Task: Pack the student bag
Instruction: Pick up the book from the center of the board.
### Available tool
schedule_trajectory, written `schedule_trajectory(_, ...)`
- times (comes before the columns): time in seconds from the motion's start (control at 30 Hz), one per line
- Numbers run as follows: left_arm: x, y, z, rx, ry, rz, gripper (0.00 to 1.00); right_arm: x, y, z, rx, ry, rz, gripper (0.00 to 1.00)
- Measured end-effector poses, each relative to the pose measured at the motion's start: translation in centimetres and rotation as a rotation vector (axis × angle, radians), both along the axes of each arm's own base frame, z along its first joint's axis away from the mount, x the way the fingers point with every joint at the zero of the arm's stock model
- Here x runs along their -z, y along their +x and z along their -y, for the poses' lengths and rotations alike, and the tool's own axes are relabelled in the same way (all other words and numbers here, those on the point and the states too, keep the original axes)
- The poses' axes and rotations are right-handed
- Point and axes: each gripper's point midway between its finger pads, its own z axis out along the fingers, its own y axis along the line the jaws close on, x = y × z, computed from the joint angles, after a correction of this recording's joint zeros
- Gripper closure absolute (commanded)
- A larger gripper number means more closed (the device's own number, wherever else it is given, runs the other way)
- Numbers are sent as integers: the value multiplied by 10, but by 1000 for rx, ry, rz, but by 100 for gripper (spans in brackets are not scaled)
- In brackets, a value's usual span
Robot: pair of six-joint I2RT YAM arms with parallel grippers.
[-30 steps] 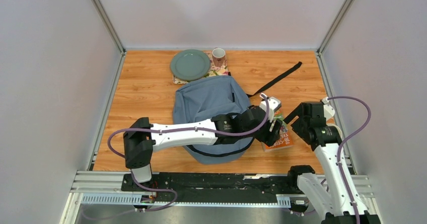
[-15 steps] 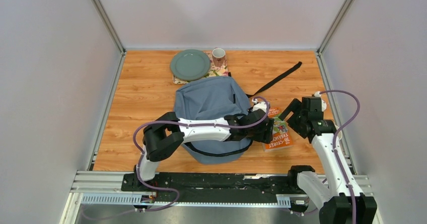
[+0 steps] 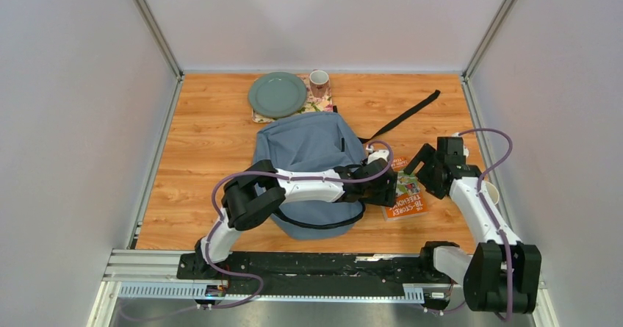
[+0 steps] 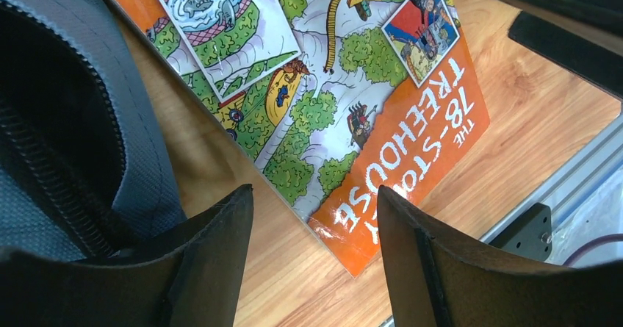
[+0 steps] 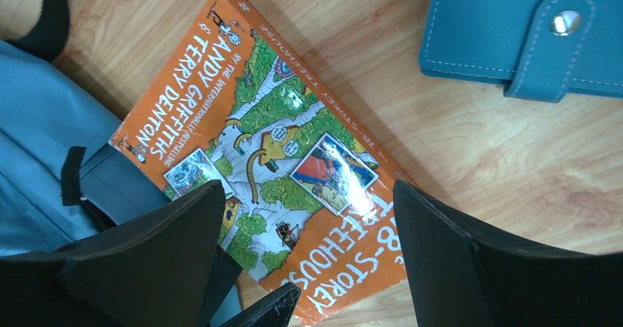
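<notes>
The grey-blue student bag [image 3: 305,151] lies flat mid-table, and its open zipped edge shows in the left wrist view [image 4: 66,136]. An orange picture book [image 3: 408,199] lies flat on the wood right of the bag. My left gripper [image 3: 385,189] is open and empty, low at the book's near-left corner [image 4: 345,106], beside the bag's edge. My right gripper [image 3: 425,171] is open and empty, hovering above the book [image 5: 272,143]. The bag's blue fabric also shows at the left of the right wrist view [image 5: 33,143]. Both left fingertips poke in there.
A teal snap wallet [image 5: 529,33] lies on the wood just right of the book. A green plate [image 3: 277,94] and a cup [image 3: 319,82] sit on a floral mat at the far edge. A black strap [image 3: 402,117] trails from the bag toward the far right.
My left gripper has lowered to the book's near-left corner as its elbow swung right. My right gripper has moved farther and left, over the book.
</notes>
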Motion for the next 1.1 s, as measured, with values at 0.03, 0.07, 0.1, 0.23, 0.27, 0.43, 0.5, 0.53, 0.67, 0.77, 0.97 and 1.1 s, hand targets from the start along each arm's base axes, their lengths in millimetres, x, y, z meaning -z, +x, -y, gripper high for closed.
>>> schedule_trajectory(0.03, 1, -1, 0, 3, 1, -4, 30, 4, 1, -1, -7, 4, -12, 13)
schedule_trajectory(0.07, 2, -1, 0, 6, 1, -7, 30, 8, 2, -1, -14, 9, -27, 13)
schedule_trajectory(0.1, 2, -2, 1, 10, -2, -11, 30, 12, 2, -2, -22, 15, -40, 14)
schedule_trajectory(0.23, 2, -3, 8, 32, -13, -27, 33, 27, 3, -6, -51, 42, -91, 16)
schedule_trajectory(0.27, 3, -3, 9, 40, -9, -31, 33, 30, 3, -5, -57, 36, -99, 16)
schedule_trajectory(0.43, 7, -3, 13, 79, 22, -45, 37, 37, 5, -3, -73, 35, -99, 18)
schedule_trajectory(0.5, 7, -3, 12, 90, 35, -46, 38, 38, 6, -3, -73, 36, -87, 18)
schedule_trajectory(0.53, 7, -3, 11, 94, 39, -44, 38, 40, 5, -3, -74, 37, -80, 18)
schedule_trajectory(0.67, 8, -3, 9, 109, 52, -32, 38, 41, 3, -4, -75, 39, -57, 19)
schedule_trajectory(0.77, 8, -3, 8, 120, 62, -22, 38, 41, -1, -5, -73, 41, -40, 19)
schedule_trajectory(0.97, 6, -2, 7, 131, 71, -11, 43, 41, -6, -5, -68, 44, -28, 20)
schedule_trajectory(1.1, 7, -1, 6, 130, 76, -11, 43, 40, -12, -6, -62, 47, -19, 20)
